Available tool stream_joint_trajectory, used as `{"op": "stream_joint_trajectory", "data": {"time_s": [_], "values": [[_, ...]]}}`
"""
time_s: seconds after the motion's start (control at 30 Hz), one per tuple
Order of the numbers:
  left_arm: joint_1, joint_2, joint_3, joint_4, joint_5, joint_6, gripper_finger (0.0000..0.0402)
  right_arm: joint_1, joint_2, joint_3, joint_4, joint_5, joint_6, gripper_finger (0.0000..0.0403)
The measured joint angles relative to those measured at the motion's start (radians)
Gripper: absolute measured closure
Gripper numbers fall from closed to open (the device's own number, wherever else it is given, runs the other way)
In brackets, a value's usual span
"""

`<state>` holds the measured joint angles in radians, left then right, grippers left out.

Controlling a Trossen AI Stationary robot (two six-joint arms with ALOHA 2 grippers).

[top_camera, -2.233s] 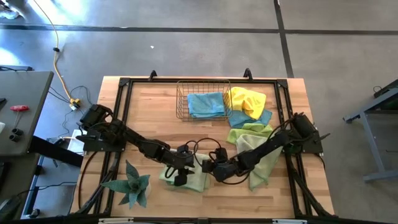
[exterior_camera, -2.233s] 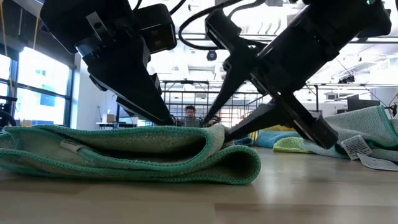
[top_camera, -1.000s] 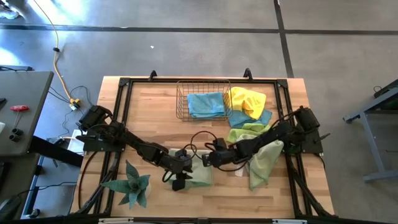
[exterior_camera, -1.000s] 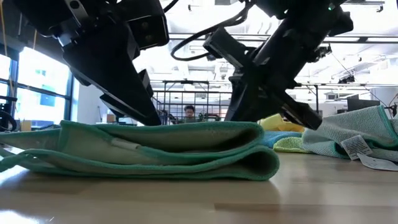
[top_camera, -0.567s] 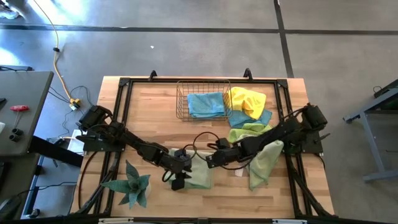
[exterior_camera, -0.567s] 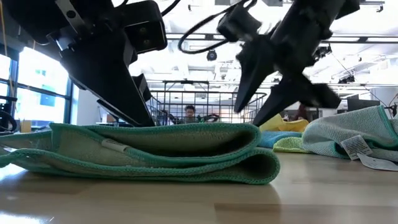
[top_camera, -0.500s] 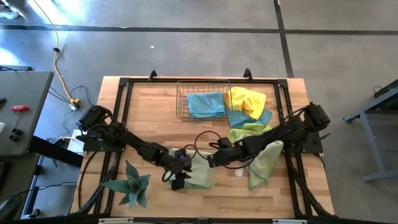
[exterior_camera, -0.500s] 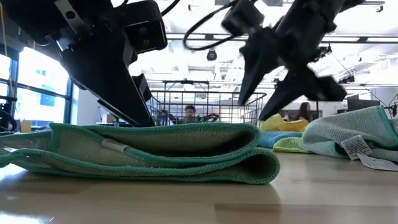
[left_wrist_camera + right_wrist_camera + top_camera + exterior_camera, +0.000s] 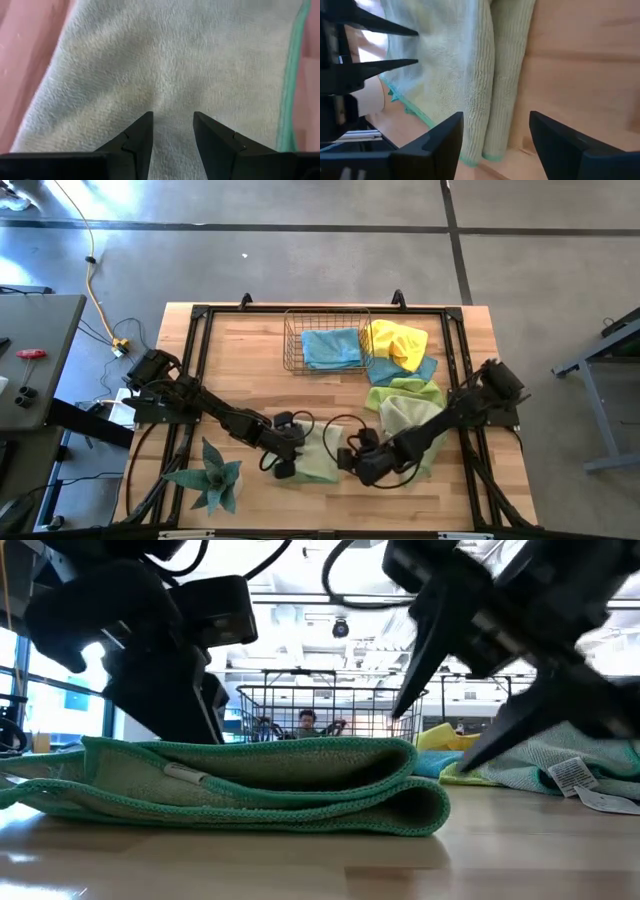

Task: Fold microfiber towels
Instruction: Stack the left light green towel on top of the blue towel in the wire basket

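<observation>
From above, the left tool (image 9: 284, 458) lay over the near-left edge of a folded pale green microfiber towel (image 9: 318, 462) on the pale wooden worktop (image 9: 240, 370). The right tool (image 9: 352, 459) sat just beside that towel's other edge, apart from the cloth. A second, rumpled pale green towel (image 9: 408, 420) spread under the right arm, with a lime green cloth (image 9: 392, 393) beyond it, then a light blue cloth (image 9: 420, 371) and a bright yellow cloth (image 9: 395, 343) farther off. A copper wire basket (image 9: 290, 350) beyond both tools held a folded light blue towel (image 9: 330, 348). A spiky green plant (image 9: 212, 479) stood beside the left arm.

From worktop height, the folded towel (image 9: 250, 785) lay in stacked layers with a teal-stitched hem. The left tool (image 9: 185, 715) pressed down behind its top layer. The right tool (image 9: 450, 730) hung above the towel's folded end, fingers spread wide and grasping nothing. A person (image 9: 305, 723) showed far behind the basket (image 9: 330, 705).

Through the left wrist camera, the left tool (image 9: 172, 132) had its two dark fingers (image 9: 137, 137) parted, tips resting on the towel's nap (image 9: 165, 60); whether they pinched cloth could not be told.

Through the right wrist camera, the right tool (image 9: 495, 132) stood released, its fingers (image 9: 442, 137) wide apart, framing the towel's folded edge (image 9: 470, 90) against bare wood. The left tool's fingertips (image 9: 395, 47) showed on the far side of the towel.
</observation>
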<state>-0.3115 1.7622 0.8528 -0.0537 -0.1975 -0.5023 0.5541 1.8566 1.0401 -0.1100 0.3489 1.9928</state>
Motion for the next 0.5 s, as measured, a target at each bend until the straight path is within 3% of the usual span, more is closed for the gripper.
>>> {"op": "stream_joint_trajectory", "data": {"time_s": [0.2,0.5], "values": [[0.0,0.0,0.0,-0.001,-0.021,-0.008,0.0271,-0.011,0.082,0.0,0.121,0.019,0.009,0.0165],[0.0,0.0,0.0,-0.002,-0.02,-0.01,0.0271,-0.021,0.113,0.004,0.131,0.07,0.008,0.0167]]}}
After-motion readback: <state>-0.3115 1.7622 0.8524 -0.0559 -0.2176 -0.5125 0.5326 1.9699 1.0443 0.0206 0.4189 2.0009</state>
